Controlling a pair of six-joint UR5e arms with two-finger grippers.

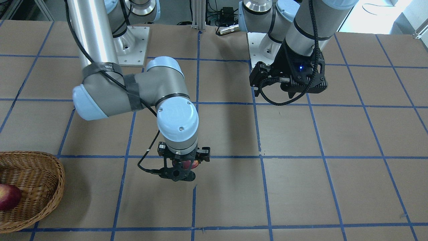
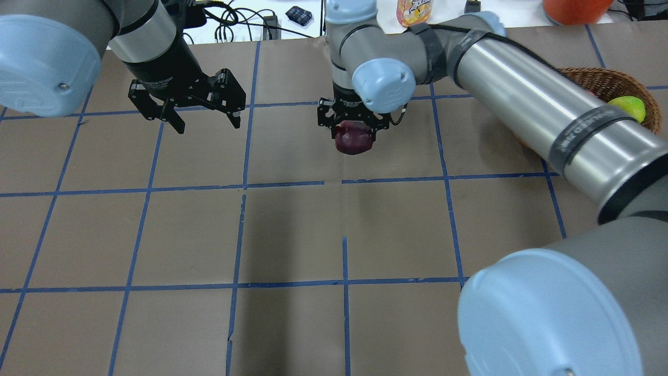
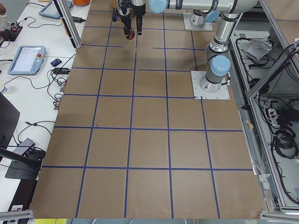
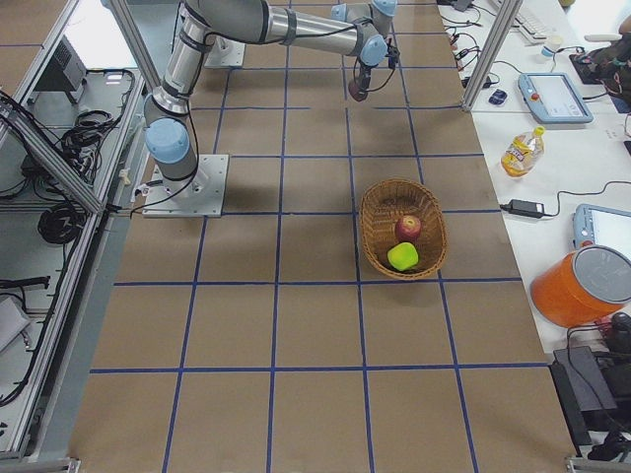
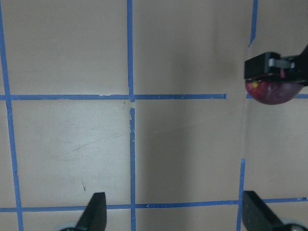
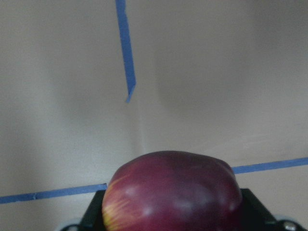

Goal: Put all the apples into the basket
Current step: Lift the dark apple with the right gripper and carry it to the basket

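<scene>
Filling the bottom of your right wrist view, the dark maroon apple (image 6: 173,192) sits pinched in the right jaws, which are closed against its sides. It looks lifted clear of the desk (image 2: 292,235). From the left wrist view, most of the fruit bulges out below the fingers, so I judge the hold to be high on the apple and not deep.

That is your main risk. The skin is smooth and round, and a quick swing or sudden stop could let it slide out. It would then roll across the flat desk, perhaps off the edge.

The wicker basket (image 4: 367,236) lies well apart from the held apple, on the right arm's side, so the carry is long. Inside it already rest the red apple (image 4: 408,228) and the lime-green apple (image 4: 402,257), close together. The basket is shallow. If you release from too high, the maroon one could strike those two and bounce over the rim, so come down low over a bare part.

The left jaws hang wide open and empty, away from the route.
</scene>
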